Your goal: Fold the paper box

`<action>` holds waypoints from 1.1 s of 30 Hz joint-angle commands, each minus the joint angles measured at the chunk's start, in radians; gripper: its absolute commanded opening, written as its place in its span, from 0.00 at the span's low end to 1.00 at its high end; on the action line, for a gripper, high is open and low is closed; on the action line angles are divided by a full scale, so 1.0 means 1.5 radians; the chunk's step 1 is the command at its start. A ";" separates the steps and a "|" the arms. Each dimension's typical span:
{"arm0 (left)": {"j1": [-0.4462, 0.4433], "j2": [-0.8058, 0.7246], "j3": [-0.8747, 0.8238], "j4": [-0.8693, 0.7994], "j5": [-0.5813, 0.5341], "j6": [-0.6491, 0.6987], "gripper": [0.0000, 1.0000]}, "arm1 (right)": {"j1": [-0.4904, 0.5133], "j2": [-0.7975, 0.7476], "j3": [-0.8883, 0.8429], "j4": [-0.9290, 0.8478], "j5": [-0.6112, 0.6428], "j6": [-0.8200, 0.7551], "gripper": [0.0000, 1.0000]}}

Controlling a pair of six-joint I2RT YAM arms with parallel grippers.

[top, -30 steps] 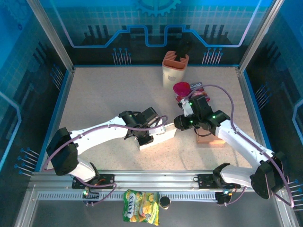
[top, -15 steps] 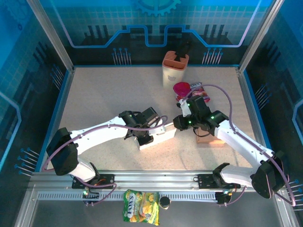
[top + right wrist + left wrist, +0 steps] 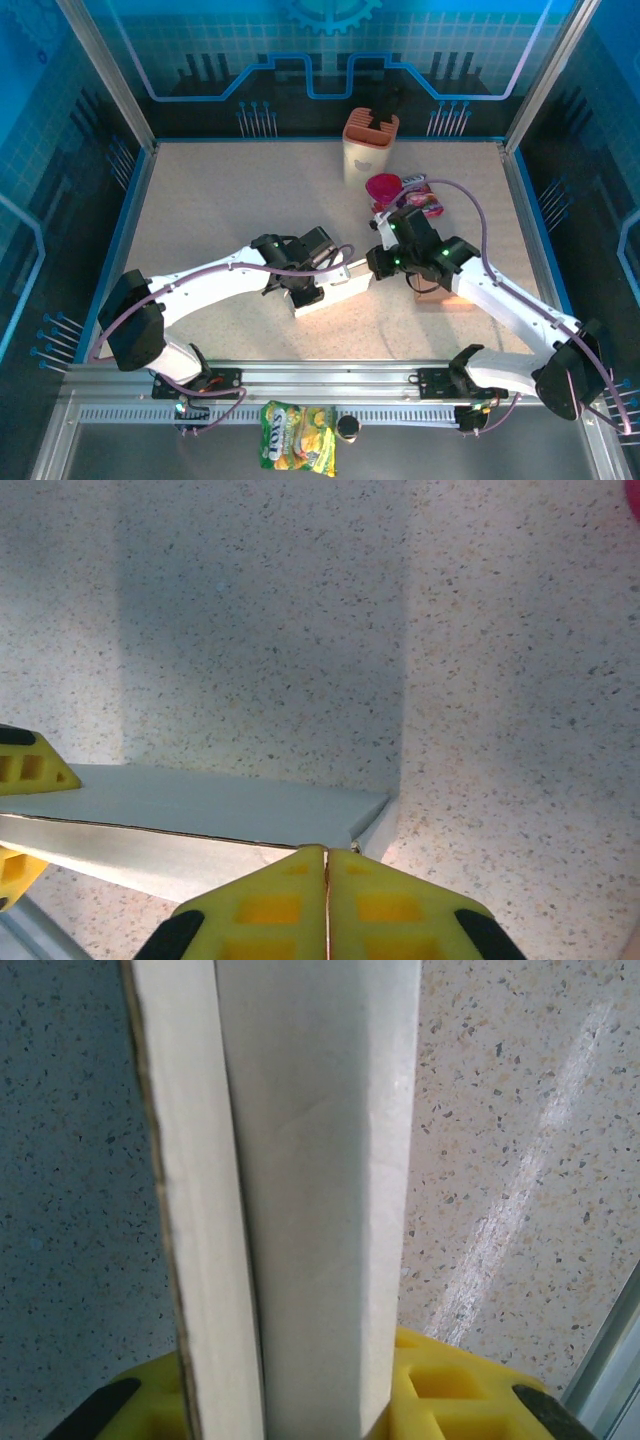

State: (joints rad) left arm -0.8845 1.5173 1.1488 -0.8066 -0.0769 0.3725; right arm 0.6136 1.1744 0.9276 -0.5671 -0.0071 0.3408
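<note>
The white paper box lies mid-table as a flattened oblong. My left gripper is shut on it near its left part. In the left wrist view the box stands upright between the yellow fingers, with a folded panel edge down its left side; the left gripper clamps its base. My right gripper is at the box's right end. In the right wrist view the right gripper is shut, jaws together with nothing between them, tips against the corner of the box.
A beige holder stands at the back, with a pink bowl and a colourful packet in front of it. A brown block lies under the right arm. A yellow snack bag sits by the front rail.
The right gripper has closed its jaws fully at the box's right end and has turned slightly. The left gripper and box have stayed put.
</note>
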 commanded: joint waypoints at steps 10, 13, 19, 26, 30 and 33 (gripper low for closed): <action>0.018 -0.003 0.003 -0.020 0.029 -0.006 0.27 | 0.066 -0.063 -0.098 0.034 0.133 0.041 0.00; 0.019 -0.007 0.003 -0.017 0.035 -0.010 0.30 | 0.073 -0.076 -0.118 0.055 0.144 0.050 0.00; 0.022 -0.007 0.004 -0.019 0.018 -0.014 0.35 | 0.094 -0.074 -0.126 0.071 0.164 0.067 0.00; 0.023 -0.053 -0.006 0.016 -0.020 -0.059 0.53 | 0.114 -0.077 -0.121 0.061 0.197 0.092 0.00; 0.021 -0.088 -0.020 0.032 0.000 -0.087 0.55 | 0.130 -0.076 -0.109 0.056 0.209 0.106 0.00; 0.020 -0.106 -0.034 0.040 0.030 -0.087 0.51 | 0.135 -0.079 -0.098 0.046 0.221 0.109 0.00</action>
State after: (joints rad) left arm -0.8581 1.3876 1.1278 -0.7631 -0.0757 0.2699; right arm 0.8024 1.0595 0.7502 -0.4702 0.2817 0.4816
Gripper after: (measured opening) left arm 0.515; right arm 0.063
